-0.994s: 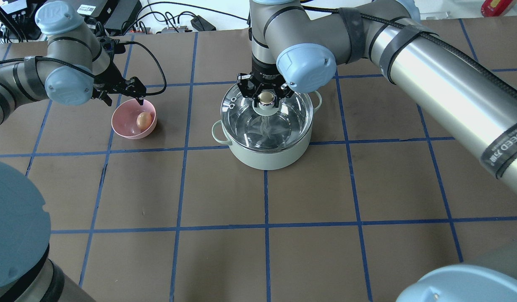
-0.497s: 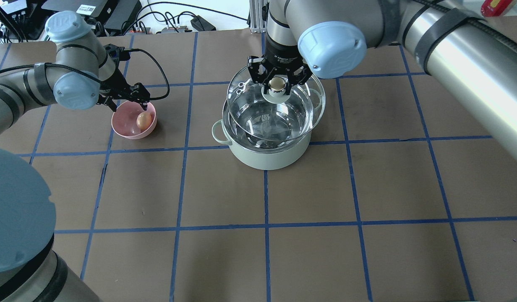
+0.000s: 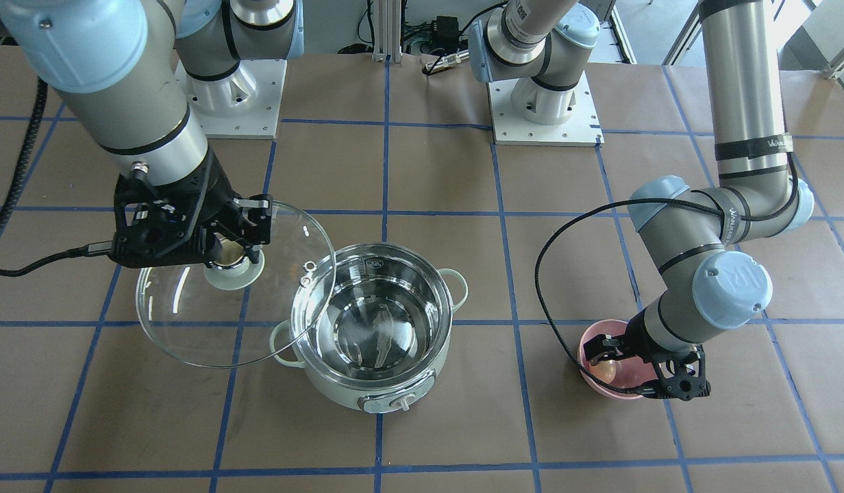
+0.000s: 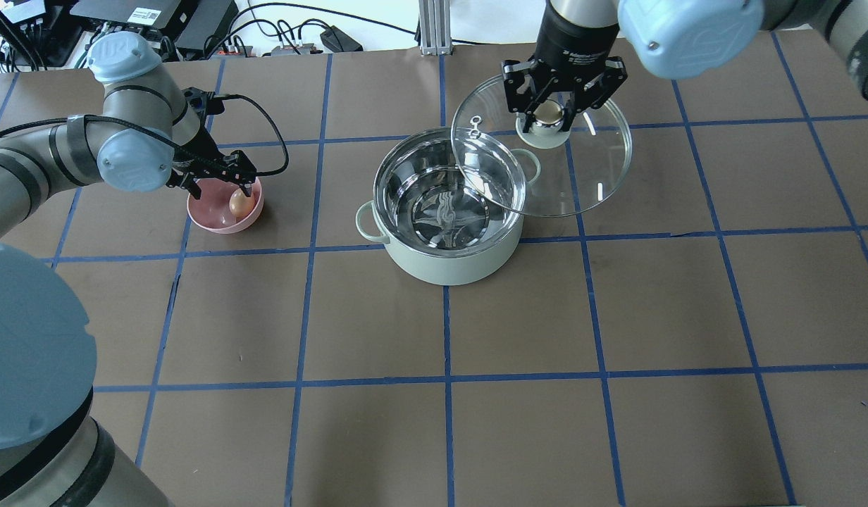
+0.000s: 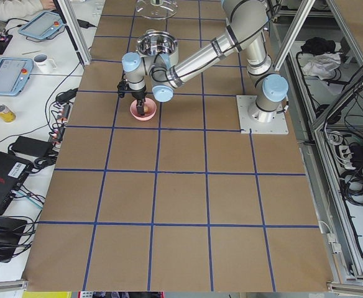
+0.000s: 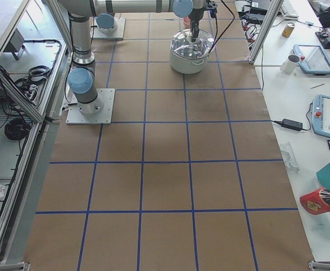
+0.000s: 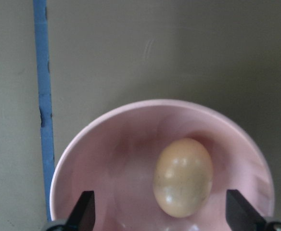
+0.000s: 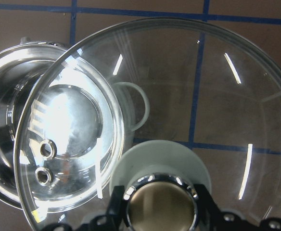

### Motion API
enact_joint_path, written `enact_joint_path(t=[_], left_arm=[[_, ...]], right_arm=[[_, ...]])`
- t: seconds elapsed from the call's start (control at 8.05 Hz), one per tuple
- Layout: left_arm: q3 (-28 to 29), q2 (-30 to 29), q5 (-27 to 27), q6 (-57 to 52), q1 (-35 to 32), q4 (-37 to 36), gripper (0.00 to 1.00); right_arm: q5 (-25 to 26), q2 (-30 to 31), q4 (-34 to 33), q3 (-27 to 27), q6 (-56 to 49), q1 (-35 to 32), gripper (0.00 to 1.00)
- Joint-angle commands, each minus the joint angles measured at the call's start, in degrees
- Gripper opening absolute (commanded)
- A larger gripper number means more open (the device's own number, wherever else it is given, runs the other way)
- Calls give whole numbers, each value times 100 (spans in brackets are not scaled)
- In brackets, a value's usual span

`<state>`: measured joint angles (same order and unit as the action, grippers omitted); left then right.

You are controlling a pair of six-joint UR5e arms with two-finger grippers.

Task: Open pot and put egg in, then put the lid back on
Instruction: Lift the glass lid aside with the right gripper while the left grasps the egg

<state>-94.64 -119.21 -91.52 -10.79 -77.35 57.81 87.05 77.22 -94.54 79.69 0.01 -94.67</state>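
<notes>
Round mint-green metal pot (image 4: 444,264) is gleaming silver inside | clear glass lid (image 4: 596,179) is showing gold knob | oval tan egg (image 7: 183,177) | pink bowl (image 7: 109,149) | brown table (image 4: 617,317) is bearing blue gridlines.

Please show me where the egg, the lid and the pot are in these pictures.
egg (image 7: 183,177), left wrist view, middle of its shell.
lid (image 4: 571,169), overhead view, clear glass beside the knob base.
pot (image 4: 444,266), overhead view, mint outer wall.

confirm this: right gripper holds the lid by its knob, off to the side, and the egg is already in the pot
Wrong about the egg: it lies in the pink bowl, not the pot, as the left wrist view shows. The right gripper does hold the lid by its knob, off to the side.
</notes>
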Motion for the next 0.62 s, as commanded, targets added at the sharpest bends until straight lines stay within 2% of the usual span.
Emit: enact_joint_path(t=[0.0,0.5], left_arm=[[-125,-23,29,147,0,-16,94],[-134,-119,55,147,0,-138,93]], right_arm=[[355,39,32,3,-763,386,0],[357,162,76,73,-1196,748,0]])
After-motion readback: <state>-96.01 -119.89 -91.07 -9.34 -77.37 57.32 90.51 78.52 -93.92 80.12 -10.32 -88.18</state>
